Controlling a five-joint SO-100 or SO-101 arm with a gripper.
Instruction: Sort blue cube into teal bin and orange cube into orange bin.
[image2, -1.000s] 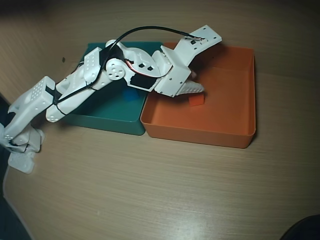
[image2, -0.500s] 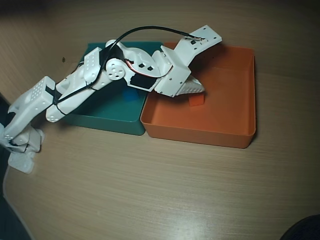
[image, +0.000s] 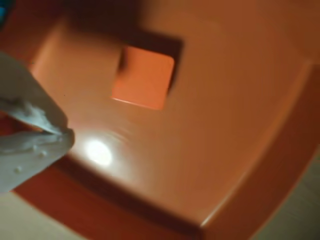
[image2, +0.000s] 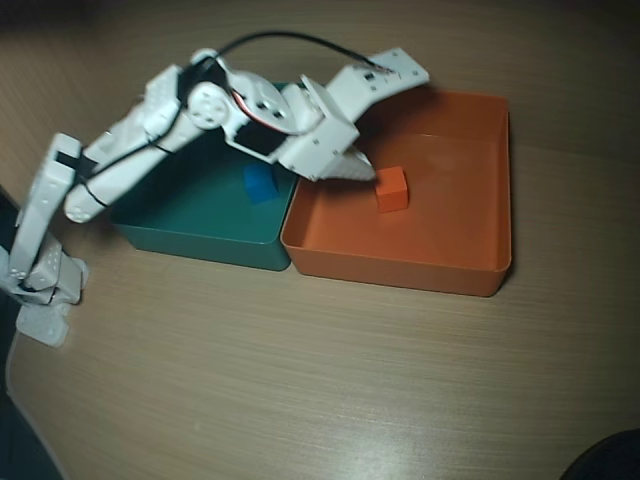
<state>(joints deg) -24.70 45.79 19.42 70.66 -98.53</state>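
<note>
The orange cube (image2: 391, 188) lies free on the floor of the orange bin (image2: 400, 272), toward its left side in the overhead view. The wrist view shows the cube (image: 142, 77) on the bin's floor (image: 230, 150), somewhat blurred. My gripper (image2: 365, 172) hangs over the bin's left part, just left of the cube and apart from it. Its white fingers (image: 45, 115) meet at the tips and hold nothing. The blue cube (image2: 262, 183) lies inside the teal bin (image2: 200, 242), partly under my arm.
The two bins stand side by side, touching, on a wooden table (image2: 300, 380). My arm's base (image2: 40, 290) is at the left edge. A black cable (image2: 290, 40) arcs over the arm.
</note>
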